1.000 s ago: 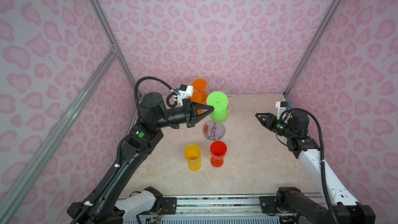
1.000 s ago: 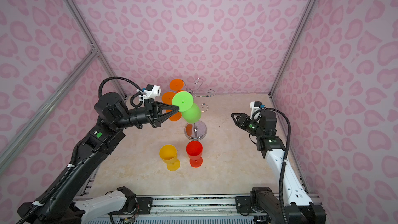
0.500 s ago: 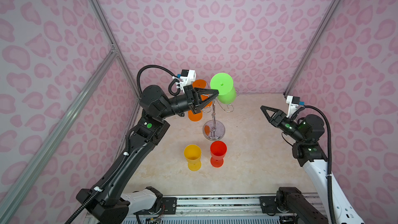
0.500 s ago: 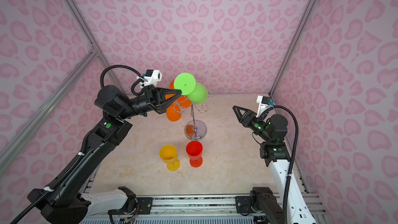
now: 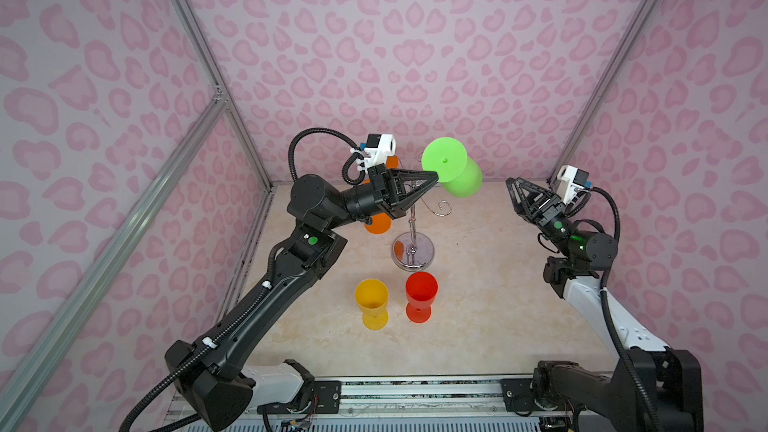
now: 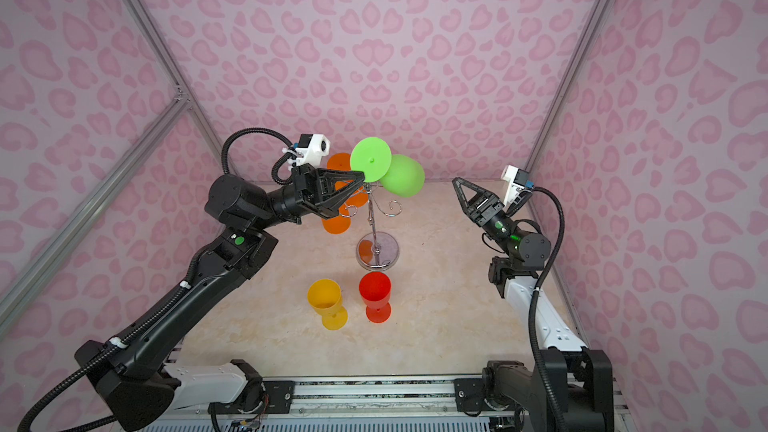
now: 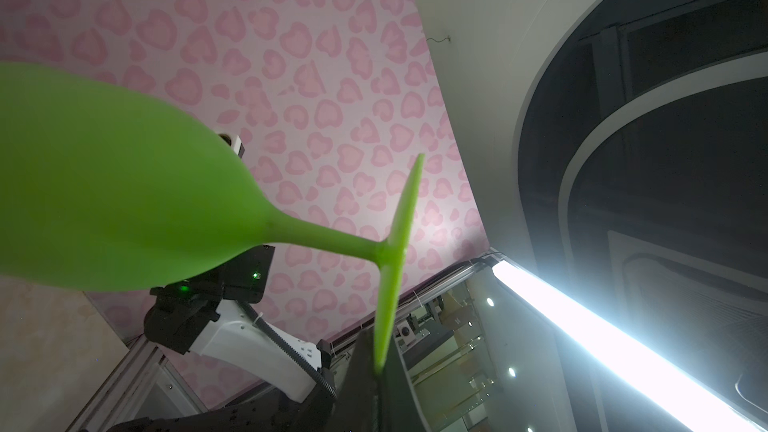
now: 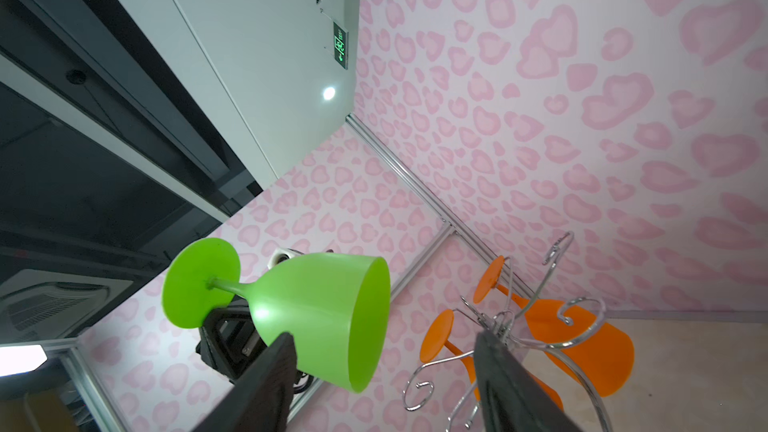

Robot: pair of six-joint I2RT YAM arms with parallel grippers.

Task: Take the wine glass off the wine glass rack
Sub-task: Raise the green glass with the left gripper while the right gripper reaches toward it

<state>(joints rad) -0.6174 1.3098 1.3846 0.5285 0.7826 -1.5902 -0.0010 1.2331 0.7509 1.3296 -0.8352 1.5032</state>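
Observation:
A green wine glass [image 5: 463,182] [image 6: 402,180] hangs in the air, tipped on its side, above and just right of the chrome wine glass rack [image 5: 412,249] [image 6: 377,252], apart from its arms. My left gripper [image 5: 434,178] [image 6: 361,177] [image 7: 380,367] is shut on the rim of the glass's round foot. My right gripper [image 5: 513,184] [image 6: 459,184] [image 8: 382,351] stands open to the right, pointing at the glass's bowl [image 8: 324,309] without touching it. Two orange glasses [image 6: 336,222] [image 8: 582,342] hang upside down from the rack.
A yellow glass [image 5: 371,299] and a red glass [image 5: 421,290] stand upright on the beige table [image 5: 478,326] in front of the rack's base. Pink patterned walls close in the back and both sides.
My left gripper has carried the green glass up and to the right, off the rack. My right gripper has risen and its jaws have spread wider.

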